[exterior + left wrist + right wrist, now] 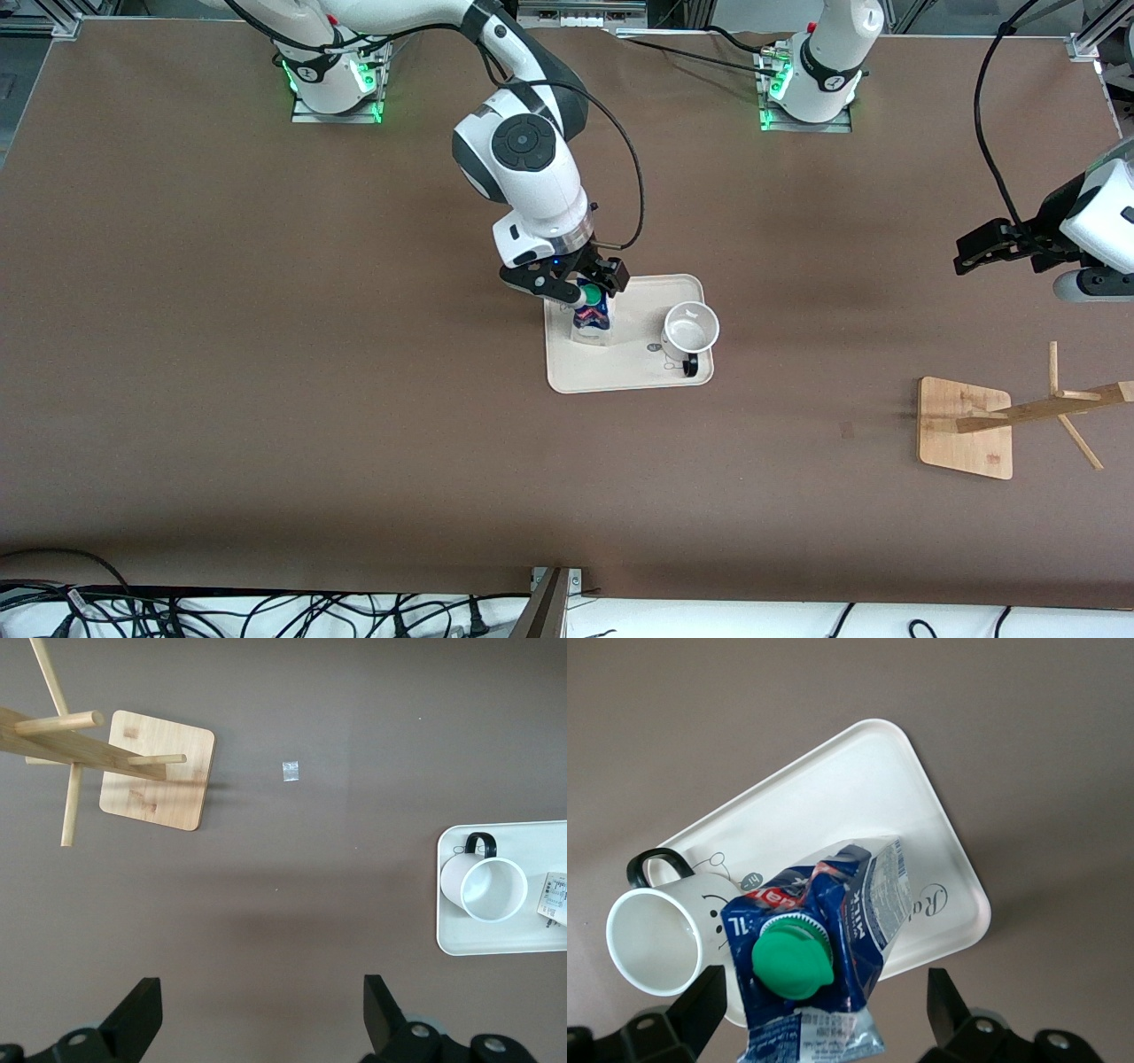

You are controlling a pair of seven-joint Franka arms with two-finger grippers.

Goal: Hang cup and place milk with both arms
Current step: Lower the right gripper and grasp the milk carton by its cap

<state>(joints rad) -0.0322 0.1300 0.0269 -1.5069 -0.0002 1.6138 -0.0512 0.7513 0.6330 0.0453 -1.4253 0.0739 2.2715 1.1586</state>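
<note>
The brown table [266, 372] carries a cream tray [638, 377]; toward the left arm's end from the tray stands a wooden rack [966, 427].

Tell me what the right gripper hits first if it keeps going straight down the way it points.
Most likely the milk: the right gripper hangs open directly over its green cap, fingers either side, above the tray.

table [266, 399] matt brown | rack [966, 428] pale wood | tray [638, 377] smooth cream
</note>
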